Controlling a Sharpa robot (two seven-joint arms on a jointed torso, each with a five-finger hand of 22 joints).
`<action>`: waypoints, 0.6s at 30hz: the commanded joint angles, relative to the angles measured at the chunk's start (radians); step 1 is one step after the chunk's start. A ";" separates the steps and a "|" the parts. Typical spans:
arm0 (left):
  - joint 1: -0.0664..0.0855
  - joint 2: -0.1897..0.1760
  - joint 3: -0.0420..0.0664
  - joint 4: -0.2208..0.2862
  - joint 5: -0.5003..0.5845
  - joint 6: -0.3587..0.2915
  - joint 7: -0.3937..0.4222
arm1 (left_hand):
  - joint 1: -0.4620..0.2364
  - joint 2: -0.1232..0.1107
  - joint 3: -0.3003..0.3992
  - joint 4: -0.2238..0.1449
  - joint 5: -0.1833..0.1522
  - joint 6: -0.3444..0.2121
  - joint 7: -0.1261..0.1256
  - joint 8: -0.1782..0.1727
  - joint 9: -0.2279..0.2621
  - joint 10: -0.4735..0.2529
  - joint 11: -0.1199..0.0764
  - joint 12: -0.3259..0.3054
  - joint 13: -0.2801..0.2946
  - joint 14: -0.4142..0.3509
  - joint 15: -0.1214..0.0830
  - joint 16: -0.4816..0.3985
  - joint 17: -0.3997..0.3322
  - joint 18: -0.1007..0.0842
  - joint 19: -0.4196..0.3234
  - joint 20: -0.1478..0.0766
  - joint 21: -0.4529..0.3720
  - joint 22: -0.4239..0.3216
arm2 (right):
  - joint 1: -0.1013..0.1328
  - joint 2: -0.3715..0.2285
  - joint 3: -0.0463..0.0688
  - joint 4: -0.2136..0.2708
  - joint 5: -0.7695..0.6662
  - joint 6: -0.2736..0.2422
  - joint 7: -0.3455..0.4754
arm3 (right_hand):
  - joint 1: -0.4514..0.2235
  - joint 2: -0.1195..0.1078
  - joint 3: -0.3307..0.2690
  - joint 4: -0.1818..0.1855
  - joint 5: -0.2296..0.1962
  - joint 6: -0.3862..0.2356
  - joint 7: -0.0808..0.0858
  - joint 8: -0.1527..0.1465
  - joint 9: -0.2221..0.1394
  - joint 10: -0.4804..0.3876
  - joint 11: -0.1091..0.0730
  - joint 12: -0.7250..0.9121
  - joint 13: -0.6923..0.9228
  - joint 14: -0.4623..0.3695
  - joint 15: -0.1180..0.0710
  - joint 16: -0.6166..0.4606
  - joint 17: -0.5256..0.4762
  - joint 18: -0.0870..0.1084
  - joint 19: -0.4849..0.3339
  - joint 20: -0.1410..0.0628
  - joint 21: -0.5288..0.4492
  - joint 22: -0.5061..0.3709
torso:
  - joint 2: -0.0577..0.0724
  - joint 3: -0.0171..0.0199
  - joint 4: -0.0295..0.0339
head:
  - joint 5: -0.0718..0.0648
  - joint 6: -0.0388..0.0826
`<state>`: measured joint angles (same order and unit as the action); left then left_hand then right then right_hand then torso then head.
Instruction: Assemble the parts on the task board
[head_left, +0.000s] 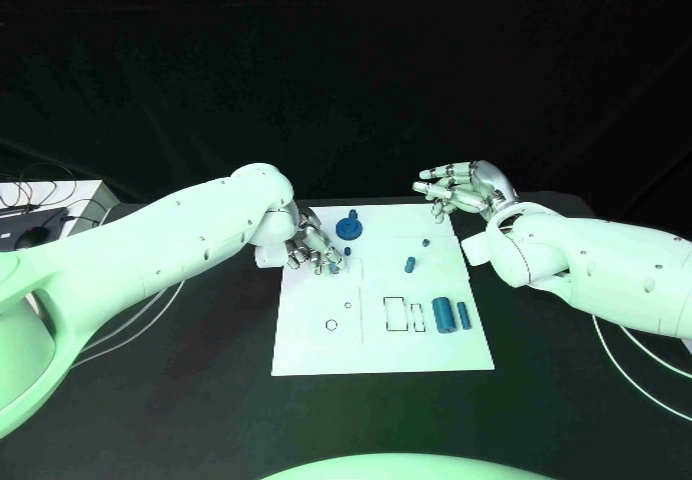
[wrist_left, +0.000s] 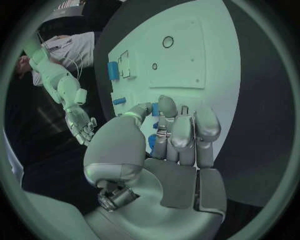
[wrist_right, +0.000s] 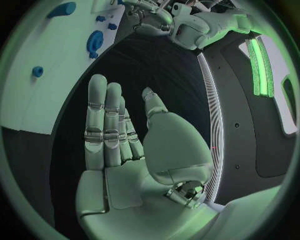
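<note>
Head view: the task board lies at centre frame, and the left hand reaches over its upper left corner, fingertips down beside the round blue part. This looks like an early pick-up step. The left hand has just closed; whether it already pinches something, I cannot tell. The right hand hovers at the board's upper right, fingers apart and empty.

Left wrist view: the left hand curls over small blue parts (its fingers hide any contact).

Right wrist view: the right hand is flat, holding nothing.
</note>
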<state>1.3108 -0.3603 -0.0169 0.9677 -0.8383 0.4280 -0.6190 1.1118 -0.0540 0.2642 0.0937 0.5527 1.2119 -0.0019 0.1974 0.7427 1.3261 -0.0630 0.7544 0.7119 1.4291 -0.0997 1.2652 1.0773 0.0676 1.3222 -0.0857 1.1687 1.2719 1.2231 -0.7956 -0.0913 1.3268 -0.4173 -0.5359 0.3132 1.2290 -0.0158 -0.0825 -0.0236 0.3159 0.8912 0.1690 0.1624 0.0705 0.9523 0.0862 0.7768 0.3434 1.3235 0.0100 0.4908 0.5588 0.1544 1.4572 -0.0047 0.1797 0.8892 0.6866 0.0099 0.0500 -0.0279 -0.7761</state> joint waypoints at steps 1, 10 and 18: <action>0.002 0.004 0.000 -0.002 -0.003 0.056 0.007 | 0.011 0.005 0.190 -0.184 -0.005 0.004 -0.001 -0.004 0.000 0.000 -0.003 0.004 -0.003 -0.002 0.007 0.001 0.001 0.004 -0.005 0.000 0.002 0.001 | 0.000 0.000 0.000 0.002 -0.008 0.012 0.010 | -0.005 0.002 0.004 -0.002 0.005 0.000 0.010 0.005 0.000 -0.003 -0.006 0.005 -0.001 -0.006 -0.003 0.006 -0.001 0.012 -0.003 -0.004 0.003 -0.001 | 0.000 -0.0004 0.0002 | -0.001 -0.002; 0.002 0.015 0.000 -0.012 -0.022 0.044 0.022 | 0.013 0.004 0.189 -0.183 -0.005 0.004 -0.001 -0.005 0.000 -0.001 -0.003 0.005 -0.003 -0.002 0.007 0.001 0.002 0.004 -0.005 0.000 0.002 0.001 | 0.000 0.001 0.000 0.002 -0.009 0.011 0.009 | -0.005 0.002 0.004 -0.002 0.005 0.000 0.010 0.005 0.000 -0.003 -0.006 0.005 -0.001 -0.006 -0.003 0.006 -0.001 0.012 -0.003 -0.004 0.003 -0.001 | 0.001 -0.0010 -0.0005 | -0.001 -0.003; 0.002 0.024 -0.001 -0.018 -0.089 0.029 0.047 | 0.017 0.001 0.187 -0.184 -0.005 0.005 -0.002 -0.006 0.001 -0.001 -0.003 0.007 -0.004 -0.002 0.007 0.001 0.002 0.004 -0.006 0.000 0.003 0.000 | 0.000 0.002 0.000 0.003 -0.009 0.011 0.009 | -0.005 0.002 0.004 -0.002 0.005 0.000 0.010 0.005 0.000 -0.003 -0.006 0.005 -0.001 -0.006 -0.003 0.006 -0.001 0.012 -0.003 -0.004 0.003 -0.001 | 0.001 -0.0003 -0.0014 | 0.000 -0.004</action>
<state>1.3115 -0.3398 -0.0179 0.9501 -0.8766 0.4522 -0.6017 1.1195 -0.0514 0.2641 0.0936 0.5473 1.2118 -0.0017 0.1971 0.7423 1.3258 -0.0600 0.7544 0.7090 1.4291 -0.0997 1.2652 1.0789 0.0677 1.3221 -0.0857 1.1687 1.2719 1.2231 -0.7946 -0.0913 1.3283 -0.4183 -0.5360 0.3130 1.2290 -0.0158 -0.0825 -0.0236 0.3159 0.8912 0.1737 0.1624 0.0705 0.9523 0.0863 0.7767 0.3434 1.3235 0.0100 0.4908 0.5587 0.1520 1.4572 -0.0048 0.1796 0.8892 0.6880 0.0091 0.0490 -0.0285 -0.7799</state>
